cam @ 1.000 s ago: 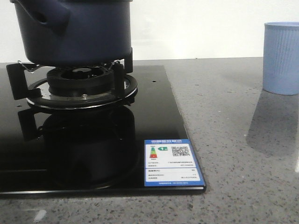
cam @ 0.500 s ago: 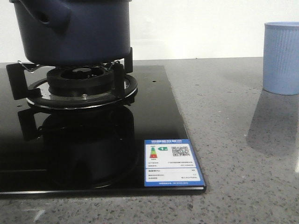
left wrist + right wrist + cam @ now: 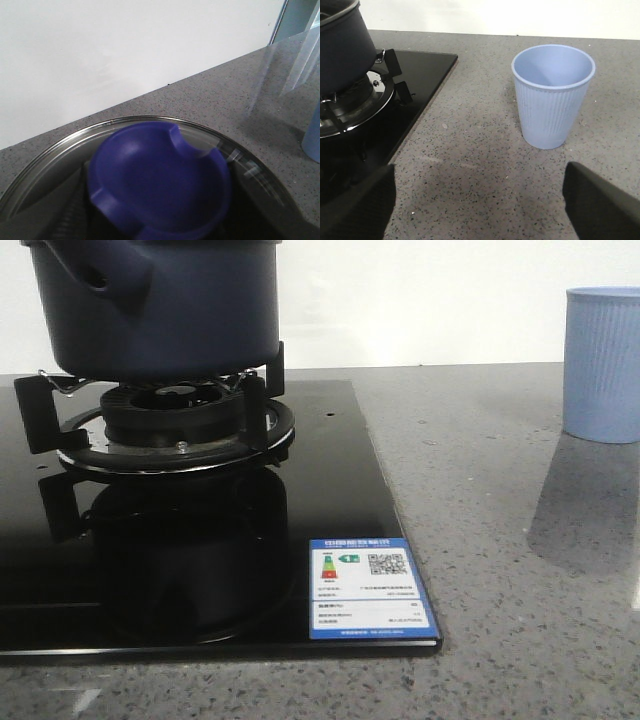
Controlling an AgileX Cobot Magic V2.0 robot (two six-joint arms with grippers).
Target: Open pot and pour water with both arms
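The dark navy pot (image 3: 170, 310) stands on the gas burner (image 3: 175, 425) at the far left; its side also shows in the right wrist view (image 3: 340, 45). In the left wrist view a glass lid (image 3: 60, 145) with a blue knob (image 3: 160, 170) covers it. My left gripper (image 3: 157, 215) sits right over the knob, with dark fingers (image 3: 70, 220) pressed against its sides. My right gripper (image 3: 480, 200) is open and empty over the counter, short of the pale blue ribbed cup (image 3: 552, 95). Neither gripper shows in the front view.
The black glass cooktop (image 3: 200, 570) carries a blue label (image 3: 368, 588) at its front right corner. The cup (image 3: 603, 365) stands on the grey speckled counter at the far right, and its edge shows in the left wrist view (image 3: 312, 135). A white wall runs behind.
The pot has shifted very slightly on the burner. The cup and cooktop are as before.
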